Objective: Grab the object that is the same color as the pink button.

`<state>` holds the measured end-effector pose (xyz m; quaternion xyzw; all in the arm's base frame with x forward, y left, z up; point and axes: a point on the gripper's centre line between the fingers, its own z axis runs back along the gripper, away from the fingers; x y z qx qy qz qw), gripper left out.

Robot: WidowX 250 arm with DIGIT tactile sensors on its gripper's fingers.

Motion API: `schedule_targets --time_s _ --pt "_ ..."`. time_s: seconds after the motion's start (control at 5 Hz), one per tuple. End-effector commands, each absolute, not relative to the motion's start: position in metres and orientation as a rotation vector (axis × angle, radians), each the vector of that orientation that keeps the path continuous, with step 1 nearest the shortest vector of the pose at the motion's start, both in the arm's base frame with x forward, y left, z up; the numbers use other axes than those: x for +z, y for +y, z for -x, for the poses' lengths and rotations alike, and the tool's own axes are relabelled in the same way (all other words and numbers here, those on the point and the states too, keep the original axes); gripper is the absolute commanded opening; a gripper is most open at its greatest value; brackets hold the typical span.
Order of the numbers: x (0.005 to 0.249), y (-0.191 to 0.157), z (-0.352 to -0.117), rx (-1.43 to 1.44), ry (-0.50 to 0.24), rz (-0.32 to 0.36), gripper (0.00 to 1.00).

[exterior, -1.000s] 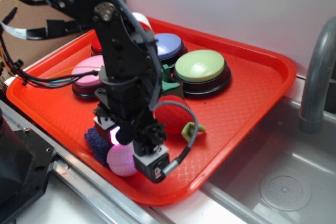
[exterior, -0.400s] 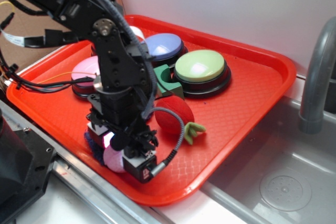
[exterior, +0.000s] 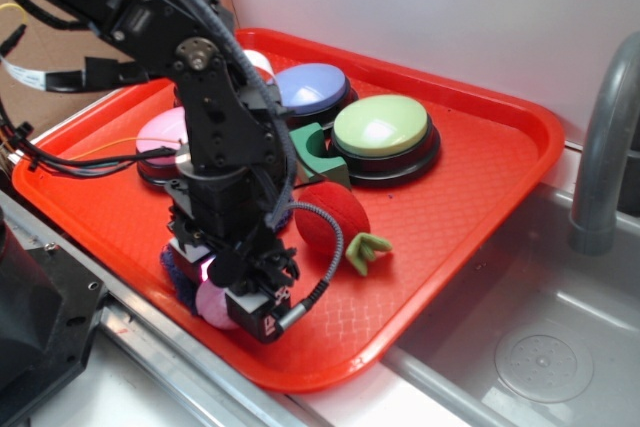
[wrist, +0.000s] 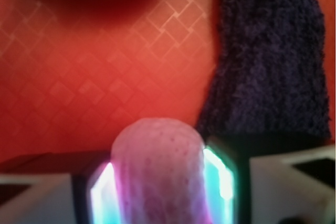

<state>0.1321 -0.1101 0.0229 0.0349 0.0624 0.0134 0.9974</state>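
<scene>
A pink ball (wrist: 157, 174) with a dimpled surface sits low in the wrist view, squeezed between the two glowing fingers (wrist: 100, 198) of the gripper (exterior: 222, 282), which is clamped on both its sides. In the exterior view the ball (exterior: 213, 301) shows only as a pale pink sliver at the lower left of the frame, near the front edge of an orange-red tray (exterior: 480, 187), mostly covered by the black arm. A dark purple fuzzy cloth (wrist: 270, 61) lies just right of the ball in the wrist view, on the tray's diamond-patterned floor. Just beyond the gripper, toward the frame's centre, rests a red ball (exterior: 335, 217) with a green stem. Farther back on the tray stand the pink button (exterior: 160, 137), partly hidden by the arm, a blue button (exterior: 312, 87) and a green button (exterior: 383, 127), with a green block (exterior: 318, 152) between them. A grey sink (exterior: 540, 347) and faucet occupy the right side. No writing or label can be read anywhere.
</scene>
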Motion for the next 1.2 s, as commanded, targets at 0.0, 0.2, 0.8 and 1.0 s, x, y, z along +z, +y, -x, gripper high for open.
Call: schedule_targets --time_s 0.0,0.2,0.8,1.0 --pt "0.078 -0.096 -0.155 0.049 0.041 0.019 0.0" --pt "0.113 -0.078 -0.165 0.034 0.007 0.095 0.0" --pt "0.172 -0.02 -0.172 0.054 -0.138 0.119 0.0" --pt "0.171 -0.015 -0.172 0.053 -0.149 0.127 0.0"
